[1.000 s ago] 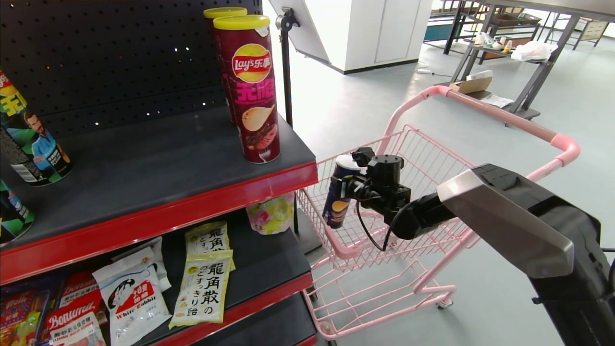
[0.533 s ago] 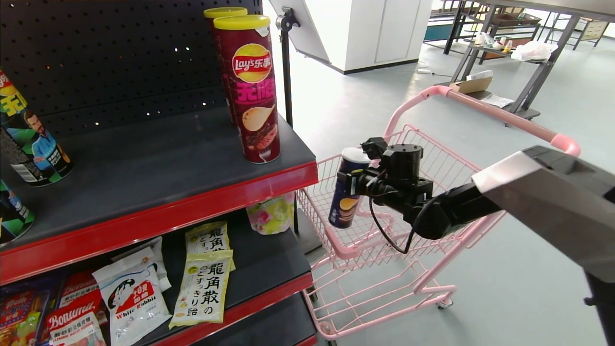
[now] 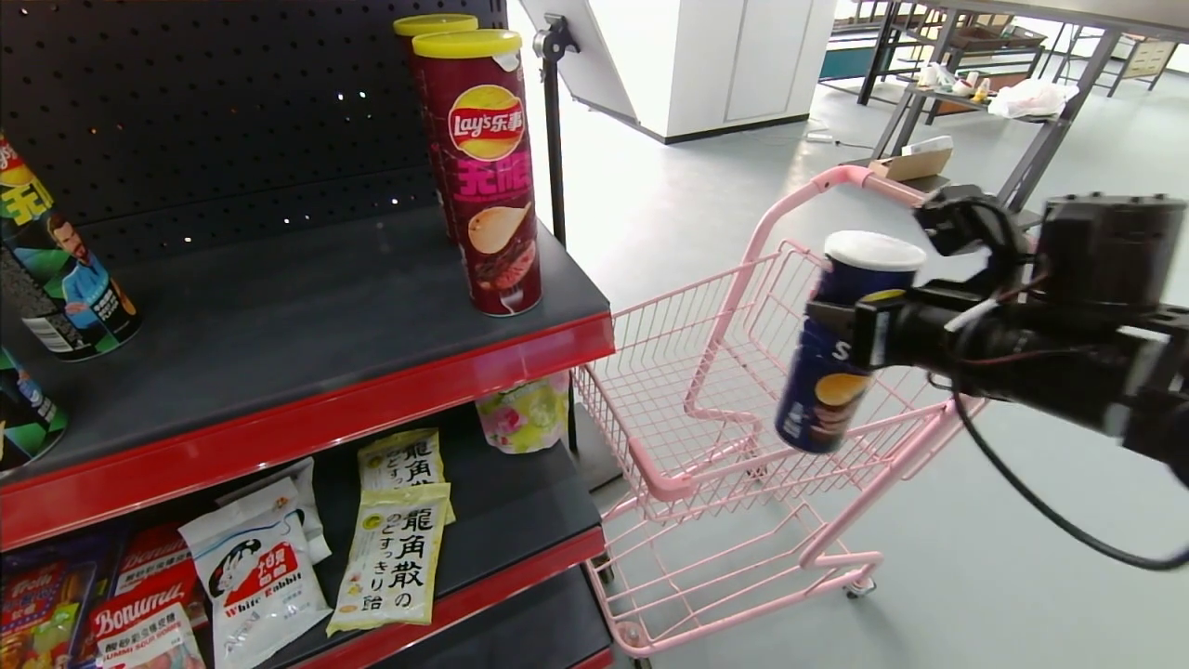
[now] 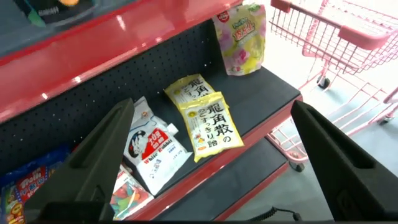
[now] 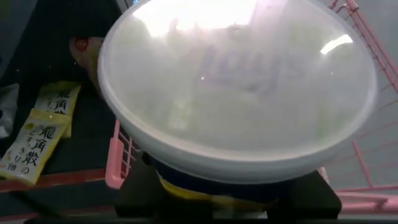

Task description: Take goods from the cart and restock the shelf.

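We see the right end effector [image 3: 847, 327] pinching a blue chip can [image 3: 819, 400], white lid up, slightly tilted, above the pink cart [image 3: 650, 469] basket. Left end effector [image 4: 208, 155] spread wide; shelf [image 3: 279, 316] just beside the cart.

Head cam sits high, looking forward and down: shelf [image 3: 307, 316] at 9 o'clock, pink cart [image 3: 650, 469] around 4. Left wrist cam hangs low and close, facing the yellow bags [image 4: 208, 127] on the lower shelf. Right wrist cam is jammed over the chip can [image 5: 239, 87] lid, looking down. All three catch those bags and the cart.
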Controlling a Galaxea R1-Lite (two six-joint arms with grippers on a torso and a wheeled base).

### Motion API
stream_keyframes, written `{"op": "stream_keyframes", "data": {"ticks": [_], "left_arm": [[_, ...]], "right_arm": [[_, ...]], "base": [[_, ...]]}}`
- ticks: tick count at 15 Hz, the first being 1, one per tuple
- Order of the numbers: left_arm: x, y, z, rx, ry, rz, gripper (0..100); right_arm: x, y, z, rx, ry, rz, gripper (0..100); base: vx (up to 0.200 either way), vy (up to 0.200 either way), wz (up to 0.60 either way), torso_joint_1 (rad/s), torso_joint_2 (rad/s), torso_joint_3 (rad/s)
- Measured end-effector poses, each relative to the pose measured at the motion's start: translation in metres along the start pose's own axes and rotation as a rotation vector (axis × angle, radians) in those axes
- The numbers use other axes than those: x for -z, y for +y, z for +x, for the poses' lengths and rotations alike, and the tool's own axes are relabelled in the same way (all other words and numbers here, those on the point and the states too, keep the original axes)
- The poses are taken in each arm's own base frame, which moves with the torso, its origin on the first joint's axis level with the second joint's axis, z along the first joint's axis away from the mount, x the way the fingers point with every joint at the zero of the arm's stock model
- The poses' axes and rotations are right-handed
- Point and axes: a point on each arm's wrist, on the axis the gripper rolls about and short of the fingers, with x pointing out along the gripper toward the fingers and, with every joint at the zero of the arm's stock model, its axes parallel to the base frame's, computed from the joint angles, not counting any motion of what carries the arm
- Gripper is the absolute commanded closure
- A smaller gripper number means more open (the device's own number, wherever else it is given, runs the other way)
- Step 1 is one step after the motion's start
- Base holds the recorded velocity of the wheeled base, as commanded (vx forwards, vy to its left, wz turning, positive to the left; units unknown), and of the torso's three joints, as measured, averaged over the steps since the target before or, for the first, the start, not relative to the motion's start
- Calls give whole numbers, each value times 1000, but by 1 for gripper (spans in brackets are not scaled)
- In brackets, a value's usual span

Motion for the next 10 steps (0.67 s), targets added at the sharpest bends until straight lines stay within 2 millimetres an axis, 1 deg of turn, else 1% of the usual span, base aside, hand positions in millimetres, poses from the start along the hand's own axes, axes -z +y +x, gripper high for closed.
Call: {"op": "stream_keyframes", "data": {"ticks": [2, 3, 4, 5, 6, 7, 8, 10], "left_arm": [[-5, 1, 3, 2, 34, 7, 0], [-5, 1, 3, -7, 54, 10, 0], [-6, 1, 3, -16, 62, 13, 0], [-8, 2, 4, -20, 64, 38, 0], [-11, 2, 4, -22, 65, 69, 0], [-15, 3, 6, -21, 70, 107, 0], [-18, 3, 7, -19, 74, 134, 0], [-22, 3, 8, -16, 78, 161, 0]], "right_arm": [[0, -5, -61, 9, 56, -1, 100], [4, -5, -89, 8, 76, -1, 100], [13, -6, -117, 9, 110, -1, 100], [22, -6, -138, 15, 138, 0, 100], [30, -8, -154, 28, 153, -3, 100], [34, -10, -164, 48, 140, -9, 100], [38, -11, -170, 68, 132, -13, 100], [41, -15, -177, 108, 117, -55, 100]], "base": [[0, 0, 0, 0, 0, 0], [0, 0, 0, 0, 0, 0], [0, 0, 0, 0, 0, 0], [0, 0, 0, 0, 0, 0], [0, 0, 0, 0, 0, 0], [0, 0, 0, 0, 0, 0], [0, 0, 0, 0, 0, 0], [-200, 0, 0, 0, 5, 0]]}}
